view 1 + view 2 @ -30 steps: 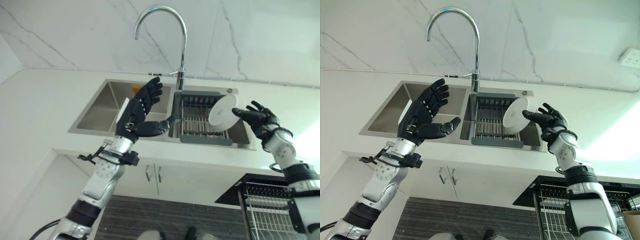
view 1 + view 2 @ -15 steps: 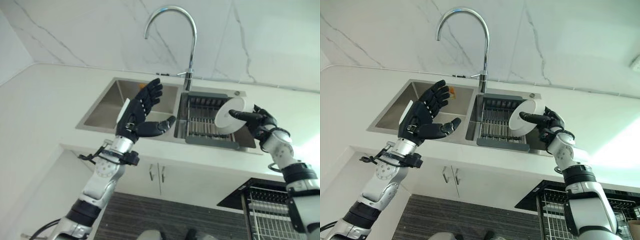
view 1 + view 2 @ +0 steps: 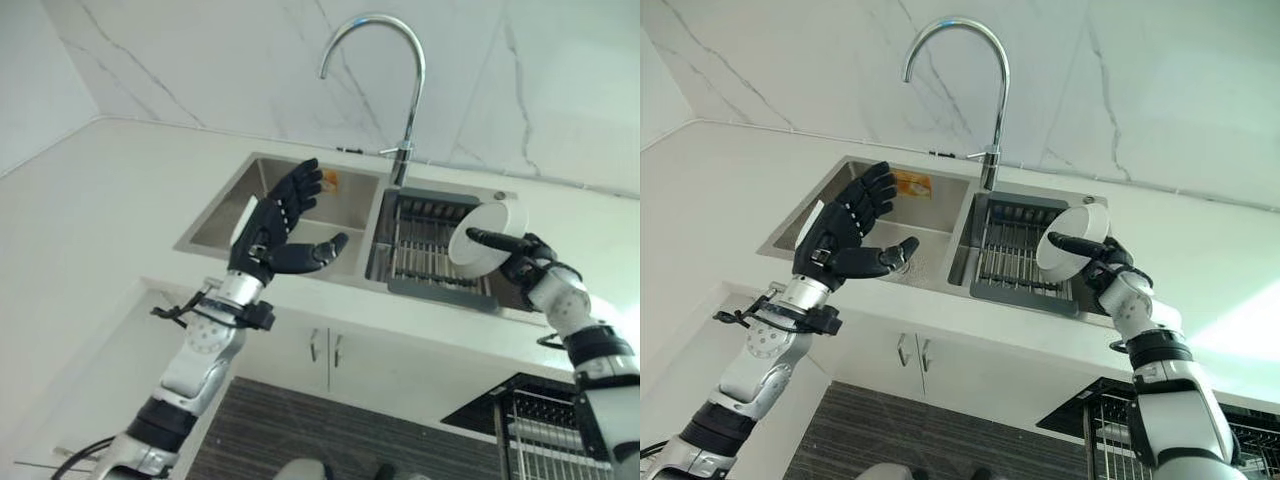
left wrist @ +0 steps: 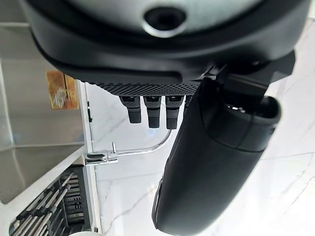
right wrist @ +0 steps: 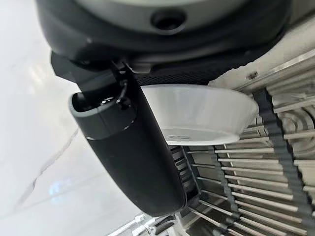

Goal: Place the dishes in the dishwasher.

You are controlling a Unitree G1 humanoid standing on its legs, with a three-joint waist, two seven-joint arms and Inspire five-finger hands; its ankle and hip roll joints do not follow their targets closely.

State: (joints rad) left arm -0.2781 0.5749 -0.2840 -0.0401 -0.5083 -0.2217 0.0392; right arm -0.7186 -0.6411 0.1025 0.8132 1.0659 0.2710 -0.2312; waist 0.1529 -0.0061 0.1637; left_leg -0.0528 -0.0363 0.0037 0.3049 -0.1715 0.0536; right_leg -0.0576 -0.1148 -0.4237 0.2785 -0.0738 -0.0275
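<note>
Right hand (image 3: 525, 262) is up at the sink's right basin, and I see its thumb laid across the face of the white dish (image 3: 488, 231) with the fingers behind the rim, still open around that dish. The dish stands tilted on edge over the dark drying rack (image 3: 1018, 262) that sits in the right basin; my right wrist view shows its pale underside just above the rack's bars. Left hand (image 3: 843, 237) hangs over the left basin of the steel sink (image 3: 235, 212), fingers spread wide, thumb out, holding nothing. An orange label is stuck on that basin's back wall. The curved tap (image 3: 398, 80) rises between the two basins from the white tabletop (image 3: 90, 200).
</note>
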